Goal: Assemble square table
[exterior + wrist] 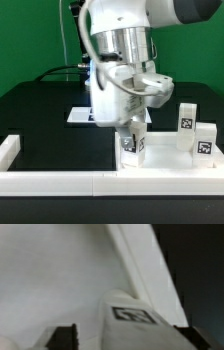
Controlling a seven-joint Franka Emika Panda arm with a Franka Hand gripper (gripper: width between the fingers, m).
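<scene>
A tagged white leg stands between the tool's parted fingers, one of them seemingly touching it.

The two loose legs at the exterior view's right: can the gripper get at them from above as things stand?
Probably yes. Both legs stand upright on the white surface with nothing above them. The gripper is lowered over another leg, so it would have to lift and move toward the exterior view's right first.

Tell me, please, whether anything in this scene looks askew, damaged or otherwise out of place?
Nothing stands out. The white tagged leg stands upright below the gripper, by the low white border rail. Two more legs stand upright at the exterior view's right. No damage is visible.
</scene>
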